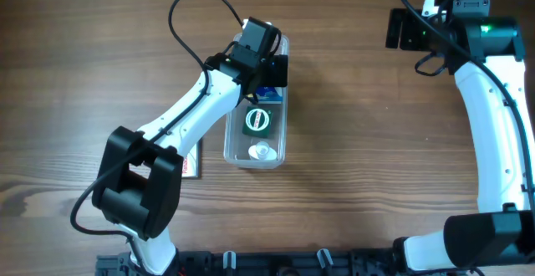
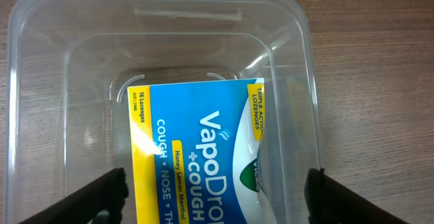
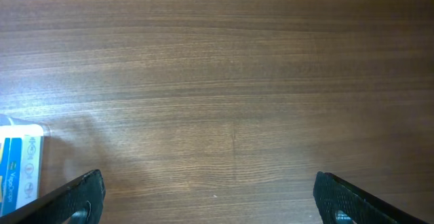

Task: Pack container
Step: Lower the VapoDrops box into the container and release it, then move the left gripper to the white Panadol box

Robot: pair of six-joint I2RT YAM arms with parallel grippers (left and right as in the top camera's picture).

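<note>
The clear plastic container (image 1: 232,146) lies lengthwise at the table's middle. In the left wrist view its far end (image 2: 68,68) fills the frame. A blue and yellow VapoDrops cough drop box (image 2: 196,149) lies flat inside that end and shows in the overhead view (image 1: 267,94). A green square box (image 1: 257,120) and a white round item (image 1: 262,151) lie further along inside. My left gripper (image 2: 215,190) is open above the box, its fingers wide on either side and not touching it. My right gripper (image 3: 210,190) is open and empty over bare table at the far right.
A small red and white box (image 1: 191,161) lies on the table left of the container, beside the left arm. A blue and white small box (image 3: 17,173) shows at the left edge of the right wrist view. The right arm (image 1: 493,100) runs along the right edge.
</note>
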